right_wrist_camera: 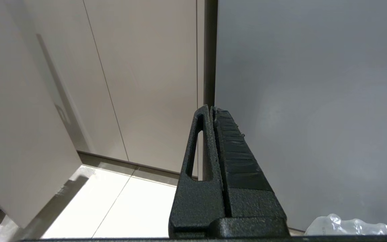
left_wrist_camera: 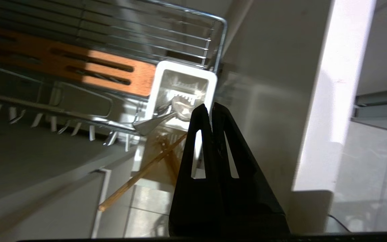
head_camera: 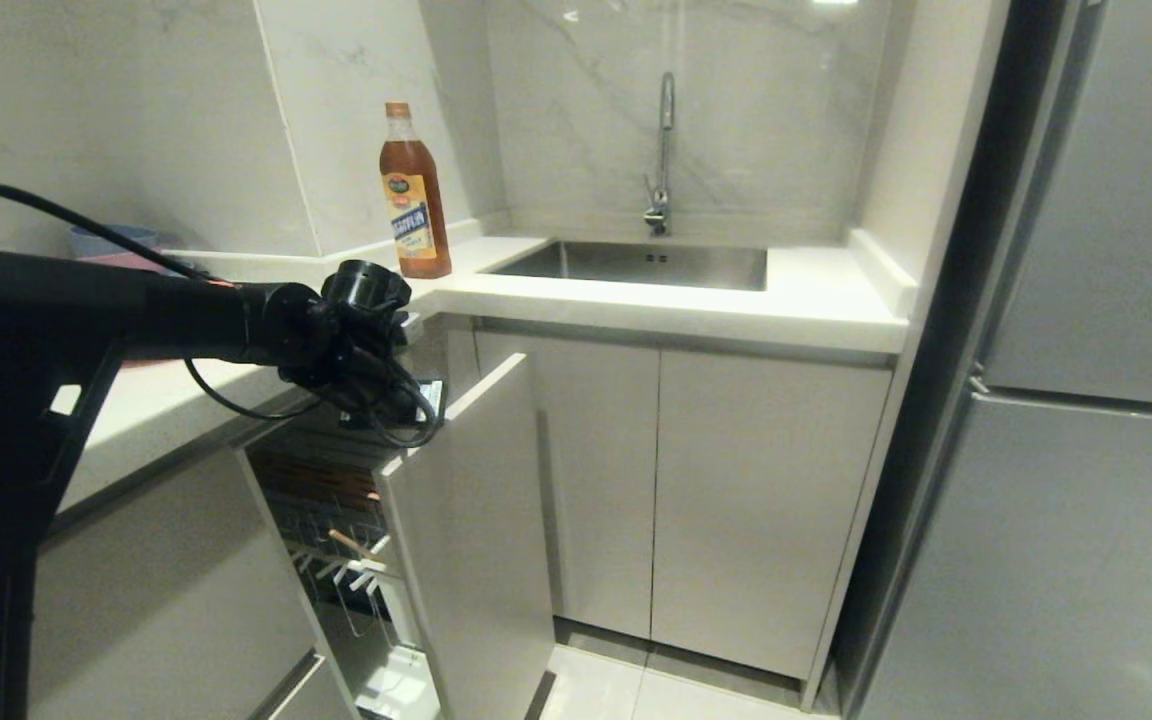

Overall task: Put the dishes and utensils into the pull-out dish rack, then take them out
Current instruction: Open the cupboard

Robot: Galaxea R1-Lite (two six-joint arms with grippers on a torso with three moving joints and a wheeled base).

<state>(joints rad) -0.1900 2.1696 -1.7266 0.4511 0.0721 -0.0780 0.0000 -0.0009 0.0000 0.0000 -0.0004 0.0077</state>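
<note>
The pull-out dish rack (head_camera: 476,520) stands drawn out of the cabinet, its white front panel toward the room. My left arm (head_camera: 236,320) reaches over its top. My left gripper (left_wrist_camera: 211,107) is shut with nothing between its fingers, its tips just beside the white utensil cup (left_wrist_camera: 183,84). A metal utensil (left_wrist_camera: 156,121) lies tilted in that cup. A wooden chopstick (left_wrist_camera: 139,174) leans out below it. The slotted wood strip (left_wrist_camera: 79,67) and chrome wires (left_wrist_camera: 220,33) lie beyond. A pinkish edge (head_camera: 131,262), maybe the plate, shows behind my arm; a blue bowl shows above it. My right gripper (right_wrist_camera: 212,108) is shut and parked low.
A brown sauce bottle (head_camera: 414,195) stands on the counter near the rack. The steel sink (head_camera: 636,262) and faucet (head_camera: 664,150) are further right. Closed cabinet doors (head_camera: 716,500) sit under the sink, and a grey fridge (head_camera: 1086,400) fills the right side. A plastic bag (right_wrist_camera: 348,225) lies by the right gripper.
</note>
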